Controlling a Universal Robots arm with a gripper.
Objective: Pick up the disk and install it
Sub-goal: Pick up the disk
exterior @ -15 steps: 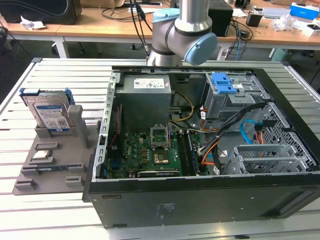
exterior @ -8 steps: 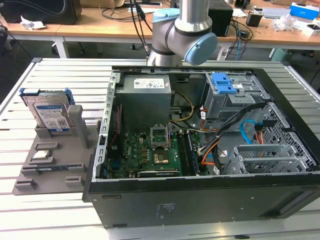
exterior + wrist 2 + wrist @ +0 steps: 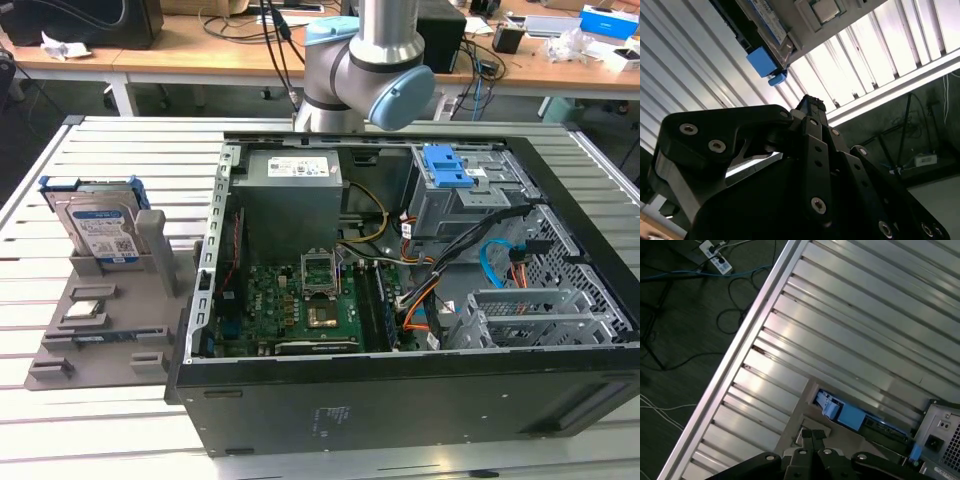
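Observation:
The disk (image 3: 97,224) is a silver drive with a white-and-blue label in a blue bracket. It stands on edge in a slot of the grey holder (image 3: 120,320) at the exterior view's left, beside the open computer case (image 3: 400,400). Its blue bracket also shows in the first wrist view (image 3: 850,417) and the second wrist view (image 3: 762,61). My gripper (image 3: 811,433) is black and hangs high above the slatted table, well apart from the disk. Its fingertips (image 3: 811,103) sit together with nothing between them.
The arm's joints (image 3: 368,75) stand behind the case. Inside the case are a motherboard (image 3: 300,305), a power supply (image 3: 290,195) and a drive cage with a blue latch (image 3: 450,165). A small silver chip (image 3: 824,10) lies on the holder. Desks with cables stand behind.

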